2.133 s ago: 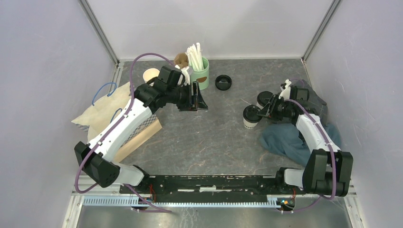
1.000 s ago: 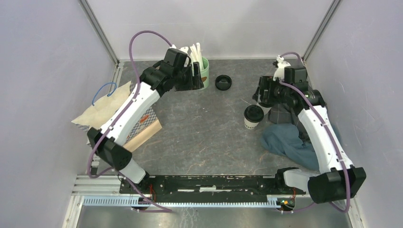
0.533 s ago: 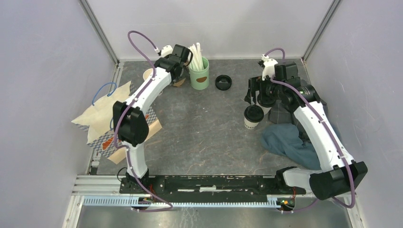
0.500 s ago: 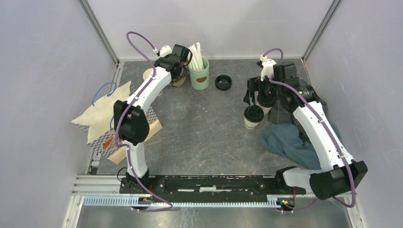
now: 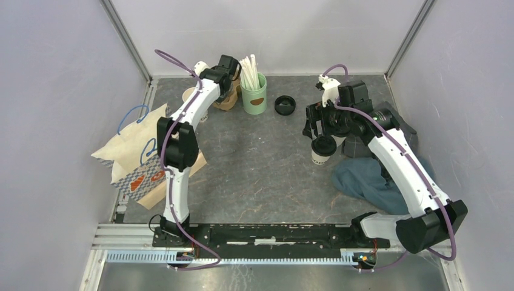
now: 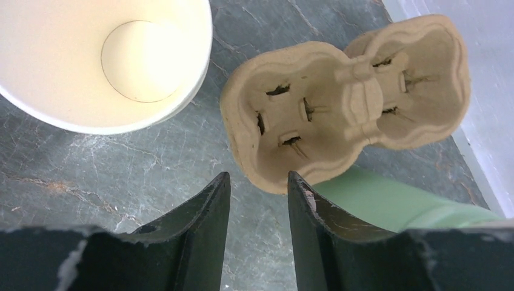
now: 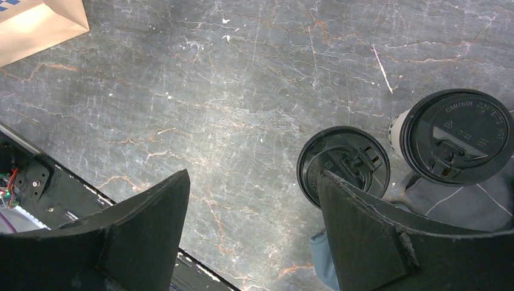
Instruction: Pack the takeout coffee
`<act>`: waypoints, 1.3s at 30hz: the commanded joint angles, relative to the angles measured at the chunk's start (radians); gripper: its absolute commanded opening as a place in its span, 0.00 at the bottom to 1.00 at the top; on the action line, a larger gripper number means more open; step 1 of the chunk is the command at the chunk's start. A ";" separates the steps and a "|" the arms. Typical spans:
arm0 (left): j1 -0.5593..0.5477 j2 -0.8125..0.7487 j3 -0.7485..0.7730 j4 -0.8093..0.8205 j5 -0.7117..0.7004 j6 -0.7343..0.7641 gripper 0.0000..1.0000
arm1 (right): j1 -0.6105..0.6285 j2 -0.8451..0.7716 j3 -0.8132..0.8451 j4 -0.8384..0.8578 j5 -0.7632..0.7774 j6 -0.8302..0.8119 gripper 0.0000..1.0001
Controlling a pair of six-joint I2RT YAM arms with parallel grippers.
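Two takeout coffees stand at the right: white cups with black lids. One coffee (image 5: 323,148) (image 7: 343,167) is nearer the middle, and the other coffee (image 7: 463,136) is beside it against a grey cloth. My right gripper (image 5: 313,128) (image 7: 251,179) hangs open above the floor just left of them, holding nothing; its right finger (image 7: 363,224) overlaps the nearer lid in view. My left gripper (image 5: 226,90) (image 6: 257,182) is at the back, pointing down, its jaws narrowly open with bare floor between them. Its tips sit just short of the edge of a brown pulp cup carrier (image 5: 225,102) (image 6: 345,103).
A lidless white cup (image 5: 191,95) (image 6: 121,60) stands left of the carrier, a green holder (image 5: 254,97) (image 6: 394,203) with white sticks to its right. A loose black lid (image 5: 284,105) lies further right. A paper bag (image 5: 139,167) lies at the left, a blue cloth (image 5: 370,182) at the right.
My left arm has stretched to the back and come down over the carrier, its jaws narrowing. My right gripper has lifted off the cups and drifted left, opening wide.
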 commanded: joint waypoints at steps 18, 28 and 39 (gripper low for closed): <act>0.020 0.145 0.157 -0.067 -0.140 -0.036 0.38 | 0.004 -0.001 0.006 0.032 0.016 -0.021 0.84; 0.020 0.167 0.170 -0.088 -0.167 -0.034 0.42 | 0.004 -0.001 0.001 0.036 0.021 -0.021 0.84; 0.021 0.203 0.209 -0.102 -0.190 -0.022 0.39 | 0.004 0.001 -0.008 0.042 0.014 -0.023 0.84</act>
